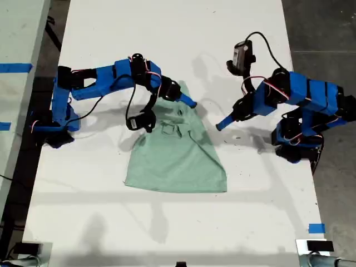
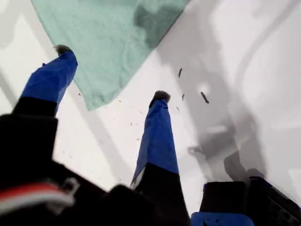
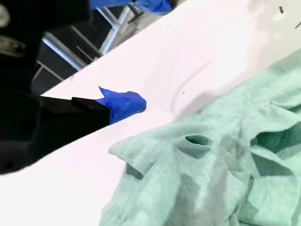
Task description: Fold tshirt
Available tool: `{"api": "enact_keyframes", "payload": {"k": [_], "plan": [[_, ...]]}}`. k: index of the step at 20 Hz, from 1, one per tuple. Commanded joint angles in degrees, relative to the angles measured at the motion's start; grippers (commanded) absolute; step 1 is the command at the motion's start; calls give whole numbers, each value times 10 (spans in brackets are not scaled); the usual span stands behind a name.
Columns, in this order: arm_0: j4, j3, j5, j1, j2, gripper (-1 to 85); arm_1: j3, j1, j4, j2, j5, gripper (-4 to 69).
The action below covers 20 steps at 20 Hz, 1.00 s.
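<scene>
Of my second hand (image 1: 188, 102), the second wrist view shows only one blue finger (image 3: 123, 102). The rest is lost in the dark, blurred bulk of its mount, but this hand is spread. In the exterior view one blue tip hangs above the bunched upper edge of the tshirt (image 1: 175, 156), and it neither pinches cloth nor rests there. In the second wrist view, rumpled folds of the tshirt (image 3: 211, 174) lie just beside that finger. The picture's edge cuts off the garment, and the table's far edge shows beyond the finger.

My first hand (image 2: 111, 73) is spread wide, its two blue fingers well apart, and it holds nothing. In the first wrist view one fingertip (image 2: 61, 49) sits at the tshirt's (image 2: 108, 37) edge, though contact is unclear. The other fingertip is over bare white table (image 2: 263, 94), with a few dark specks (image 2: 204, 97) just beyond it. In the exterior view my first hand (image 1: 221, 124) points at the side of the tshirt from close by, with a sliver of table between them.

The tshirt lies on the table (image 1: 167, 33) between the two hands. It is gathered narrow near my second hand and spreads flat and wider away from it.
</scene>
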Motion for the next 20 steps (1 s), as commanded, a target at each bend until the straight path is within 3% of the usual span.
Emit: {"api": "enact_keyframes", "payload": {"k": [1, 8, 13, 17, 20], "plan": [[43, -23, 0, 9, 98, 262, 4, -29, -14, 29, 11, 340], [148, 39, -61, 73, 176, 264, 52, -128, -7, 43, 71, 349], [147, 91, -130, 156, 233, 269, 111, -221, -82, 47, 142, 345], [8, 315, -193, 208, 367, 264, 145, -290, -185, -21, 191, 352], [-25, 402, -243, 245, 432, 262, 150, -323, -252, -84, 214, 357]]}}
